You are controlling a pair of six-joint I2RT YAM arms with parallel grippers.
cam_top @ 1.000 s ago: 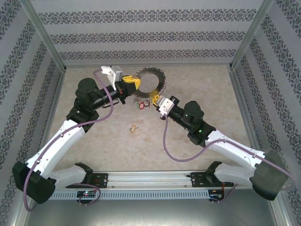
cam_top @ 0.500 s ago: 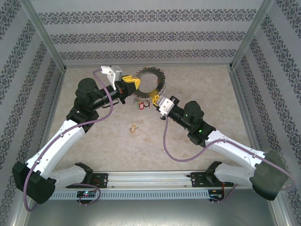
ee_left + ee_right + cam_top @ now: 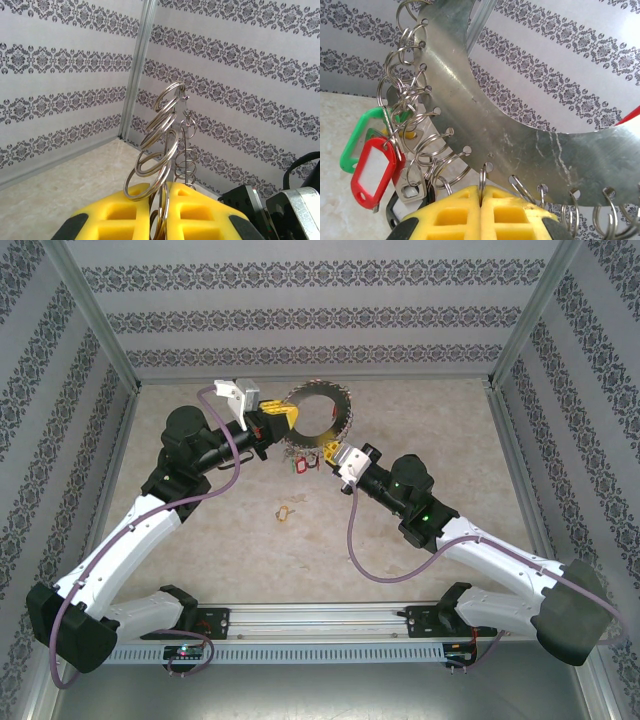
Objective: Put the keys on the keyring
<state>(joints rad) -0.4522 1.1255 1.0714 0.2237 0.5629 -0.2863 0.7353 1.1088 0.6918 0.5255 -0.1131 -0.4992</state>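
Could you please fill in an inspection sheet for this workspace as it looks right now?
Surface: beige marbled tabletop.
Job's things: large silver-grey metal hoop fringed with split rings, held up by both grippers; red plastic tag and green plastic tag hang from it; small tan key lies loose on the tabletop.
Clutter: nothing seen.
Grippers: left gripper, jaws closed on the hoop's rim; right gripper, jaws closed on a split ring at the rim.
Cables: purple cable along each arm.
Surroundings: patterned grey-and-white walls, aluminium frame.

surface: beige table [image 3: 455,445] | lying on it: one brass key [image 3: 284,511]
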